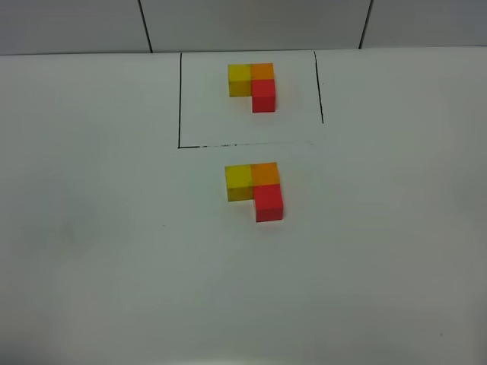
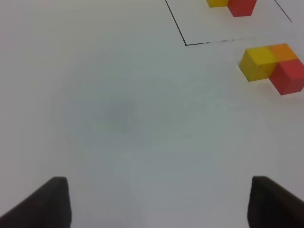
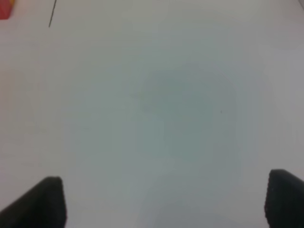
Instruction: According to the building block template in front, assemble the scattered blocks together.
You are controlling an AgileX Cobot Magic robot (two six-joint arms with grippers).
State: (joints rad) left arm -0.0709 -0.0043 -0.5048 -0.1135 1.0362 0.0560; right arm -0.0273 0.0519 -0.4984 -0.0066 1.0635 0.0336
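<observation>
The building block template (image 1: 253, 85) is an L of yellow, orange and red cubes inside a thin black outline (image 1: 179, 106) at the table's back. Just in front of the outline, the scattered blocks sit pressed together in the same L: yellow (image 1: 239, 181), orange (image 1: 265, 173), red (image 1: 268, 203). The left wrist view shows this trio, with yellow (image 2: 259, 61) and red (image 2: 289, 76), far from my left gripper (image 2: 161, 204), which is open and empty. My right gripper (image 3: 164, 202) is open too, over bare table. Neither gripper appears in the high view.
The white table (image 1: 114, 251) spreads wide on every side of the blocks. A grey tiled wall (image 1: 243, 23) rises behind its back edge. A red cube's corner (image 3: 4, 9) and a stretch of black line (image 3: 52, 14) show in the right wrist view.
</observation>
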